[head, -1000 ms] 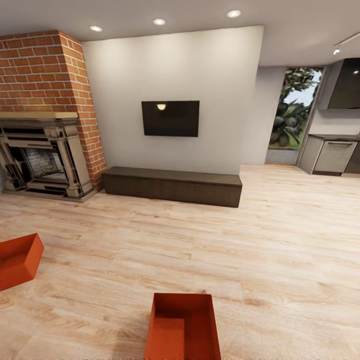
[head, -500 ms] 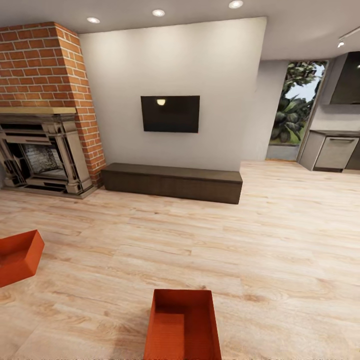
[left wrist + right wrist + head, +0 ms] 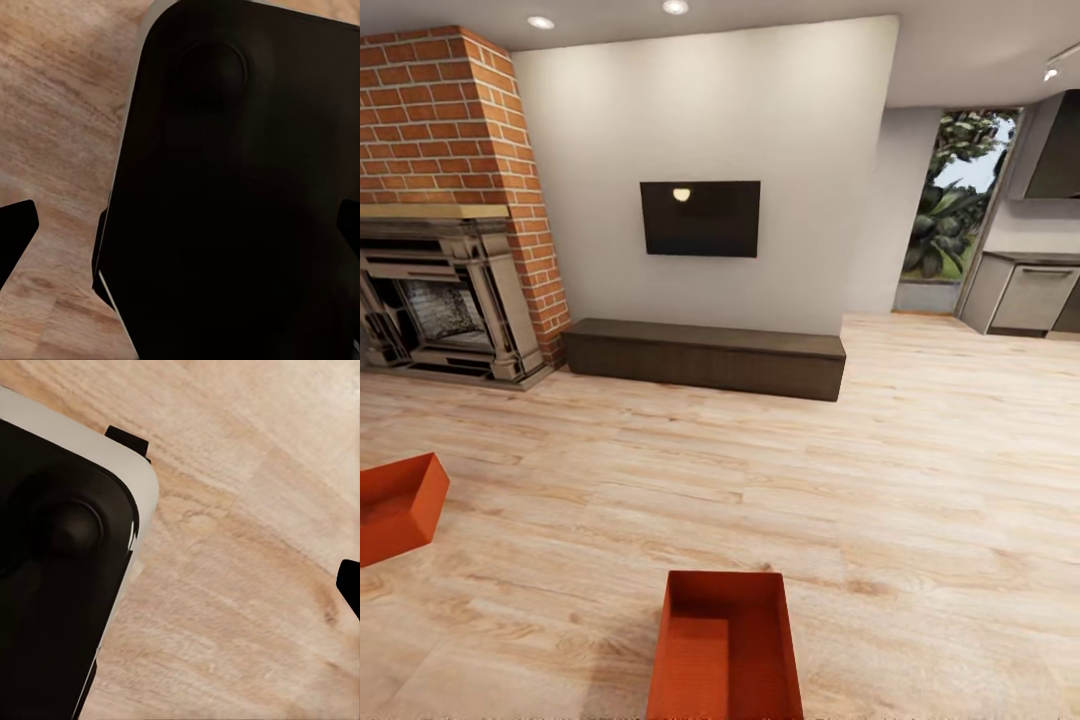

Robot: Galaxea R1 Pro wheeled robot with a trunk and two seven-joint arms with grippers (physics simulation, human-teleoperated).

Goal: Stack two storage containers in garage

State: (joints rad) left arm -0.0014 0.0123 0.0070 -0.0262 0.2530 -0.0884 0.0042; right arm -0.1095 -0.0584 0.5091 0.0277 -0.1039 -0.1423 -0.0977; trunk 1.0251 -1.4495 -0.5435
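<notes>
Lying on the light wood plank floor (image 3: 920,480) of the living room, two orange-red storage containers were seen: one (image 3: 725,655) at the head view's near edge, the other (image 3: 395,505) well apart at its left. Left gripper fingers (image 3: 15,236) were spread wide, nothing held; the right gripper's were spread wide too.

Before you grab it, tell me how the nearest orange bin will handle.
The nearest storage container looks empty with thin walls, so probably light, and its rim may flex under the fingers. Its flat base on the wood floor suggests it slides rather than tips when pushed.
</notes>
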